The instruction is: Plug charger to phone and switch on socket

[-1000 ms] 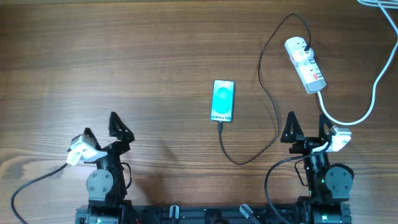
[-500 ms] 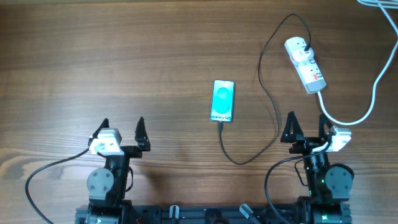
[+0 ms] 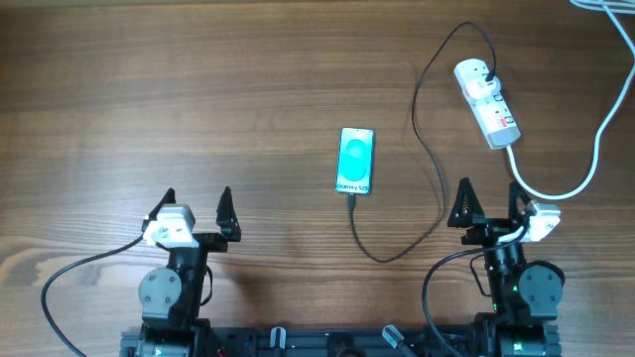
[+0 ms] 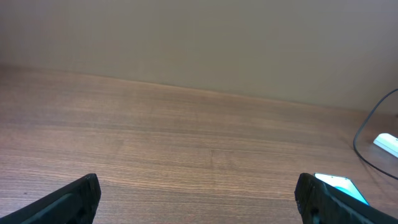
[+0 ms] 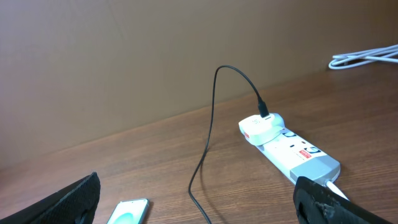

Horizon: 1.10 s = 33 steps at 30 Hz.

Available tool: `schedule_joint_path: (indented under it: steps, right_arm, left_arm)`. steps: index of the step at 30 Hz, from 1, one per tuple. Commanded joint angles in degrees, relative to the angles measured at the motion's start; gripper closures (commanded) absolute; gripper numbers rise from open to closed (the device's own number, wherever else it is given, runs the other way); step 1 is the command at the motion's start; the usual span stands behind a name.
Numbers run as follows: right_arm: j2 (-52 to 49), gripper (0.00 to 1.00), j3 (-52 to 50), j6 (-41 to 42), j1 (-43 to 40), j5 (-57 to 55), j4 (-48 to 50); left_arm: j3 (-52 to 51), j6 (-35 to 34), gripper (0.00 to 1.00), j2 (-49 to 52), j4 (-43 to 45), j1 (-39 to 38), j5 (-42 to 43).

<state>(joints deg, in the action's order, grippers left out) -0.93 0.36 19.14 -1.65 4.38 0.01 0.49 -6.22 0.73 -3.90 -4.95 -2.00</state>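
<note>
The phone (image 3: 356,160) lies flat at the table's centre, its screen lit teal on blue; it also shows in the right wrist view (image 5: 127,212) and the left wrist view (image 4: 341,186). The thin black charger cable (image 3: 429,149) runs from the phone's near end, loops right and up to a white adapter on the socket (image 3: 487,103); the cable (image 5: 208,134) and the socket (image 5: 292,150) show in the right wrist view too. My left gripper (image 3: 196,206) is open and empty at the near left. My right gripper (image 3: 489,203) is open and empty at the near right, below the socket.
The socket's thick white cord (image 3: 585,149) curves right and off the far right corner; a coil of it (image 5: 367,57) lies at the far right in the right wrist view. A plain wall stands behind the wooden table (image 3: 198,99).
My left gripper swung from a leftward tilt to point straight ahead about a second ago and has held still since. The right arm, phone, cable and socket have not moved.
</note>
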Motion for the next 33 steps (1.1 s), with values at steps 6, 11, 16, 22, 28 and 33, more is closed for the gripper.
schedule_joint_path:
  steps: [6, 11, 16, 22, 28, 33]
  right_arm:
    - [0.76, 0.0, -0.13, -8.59, 0.31, -0.72, 0.2]
    - [0.76, 0.0, -0.13, -18.08, 0.31, -0.74, 0.22]
    - [0.76, 0.0, -0.13, -18.08, 0.31, -0.76, 0.33]
    - [0.76, 0.0, -0.11, -18.05, 0.31, -0.74, 0.28]
    - [0.76, 0.0, -0.11, -18.08, 0.31, -0.74, 0.22]
    - [0.76, 0.0, -0.11, -18.08, 0.31, -0.74, 0.17]
  left_arm:
    - [-0.11, 1.31, 0.0, -0.46, -0.22, 0.35, 0.68]
    - [-0.11, 1.31, 0.0, -0.46, -0.24, 0.35, 0.68]
    - [-0.11, 1.31, 0.0, -0.46, -0.24, 0.35, 0.68]
    - [-0.11, 1.31, 0.0, -0.46, -0.22, 0.35, 0.68]
    - [-0.11, 1.31, 0.0, -0.46, -0.24, 0.35, 0.68]
    - [-0.11, 1.31, 0.0, -0.46, -0.24, 0.35, 0.68]
